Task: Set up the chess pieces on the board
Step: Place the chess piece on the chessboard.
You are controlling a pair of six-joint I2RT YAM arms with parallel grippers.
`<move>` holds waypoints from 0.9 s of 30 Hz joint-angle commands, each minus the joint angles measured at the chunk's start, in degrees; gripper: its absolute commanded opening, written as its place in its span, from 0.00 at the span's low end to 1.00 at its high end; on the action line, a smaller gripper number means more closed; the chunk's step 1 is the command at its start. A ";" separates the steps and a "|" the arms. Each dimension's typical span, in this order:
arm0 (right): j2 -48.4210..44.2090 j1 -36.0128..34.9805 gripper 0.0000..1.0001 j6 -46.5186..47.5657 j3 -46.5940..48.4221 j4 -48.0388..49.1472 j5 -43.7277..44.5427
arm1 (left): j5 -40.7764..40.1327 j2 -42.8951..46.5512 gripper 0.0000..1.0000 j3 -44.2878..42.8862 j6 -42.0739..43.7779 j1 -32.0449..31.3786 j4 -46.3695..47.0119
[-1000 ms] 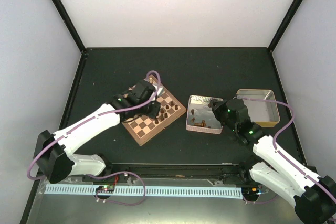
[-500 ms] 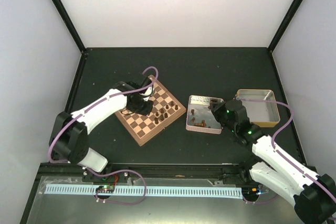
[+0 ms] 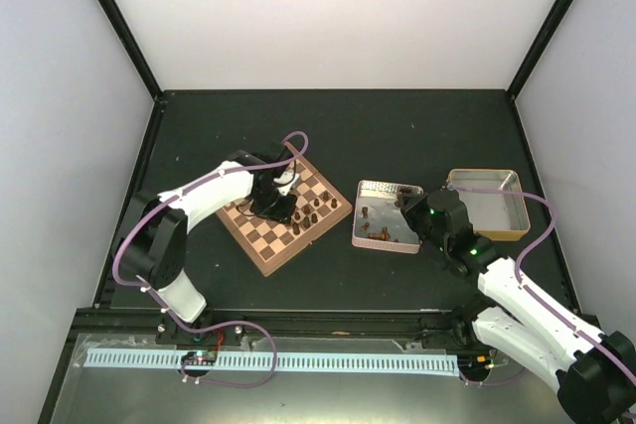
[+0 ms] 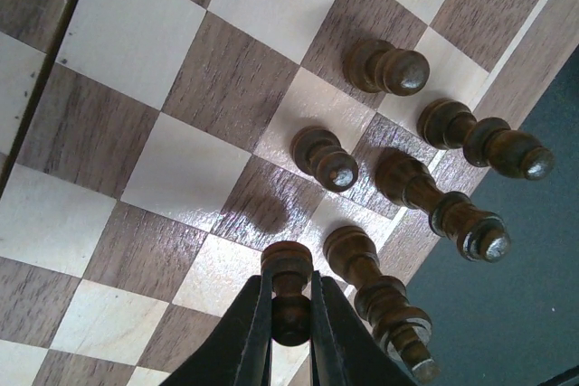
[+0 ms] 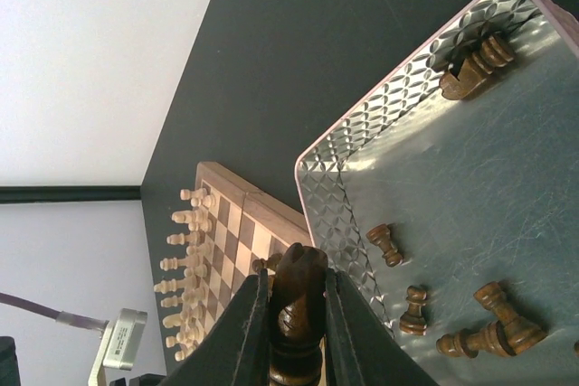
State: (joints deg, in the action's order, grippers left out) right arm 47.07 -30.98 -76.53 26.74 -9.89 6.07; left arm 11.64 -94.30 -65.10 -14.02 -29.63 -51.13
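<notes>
Chess pieces (image 4: 389,68): your left tool (image 4: 289,318) is clamped on a dark pawn (image 4: 288,270) over the board (image 4: 136,38), other dark ones standing just beside it by the edge. Your right tool (image 5: 295,314) grips a dark knight (image 5: 298,291) at the silvery tin (image 5: 348,214) holding loose pieces on the table (image 5: 298,61).

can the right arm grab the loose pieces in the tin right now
Probably not yet: the right tool is shut on a dark piece, though the open tin lies right beside it.
</notes>
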 commanded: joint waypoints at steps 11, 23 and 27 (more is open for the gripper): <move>-0.73 0.57 0.03 1.03 -0.55 0.64 1.93 | 1.19 -3.11 0.08 -2.04 0.66 0.80 0.37; -0.58 0.64 0.03 1.38 -0.46 0.64 2.02 | 1.43 -4.28 0.11 -2.72 0.13 1.33 1.21; -0.41 0.63 0.03 1.57 -0.38 0.57 1.91 | 1.62 -4.56 0.12 -2.83 0.05 1.41 1.54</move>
State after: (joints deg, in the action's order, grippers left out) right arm 47.07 -30.72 -75.92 26.61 -9.89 6.11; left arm 12.51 -97.65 -65.56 -14.00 -28.69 -50.50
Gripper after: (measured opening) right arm 0.145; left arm 0.114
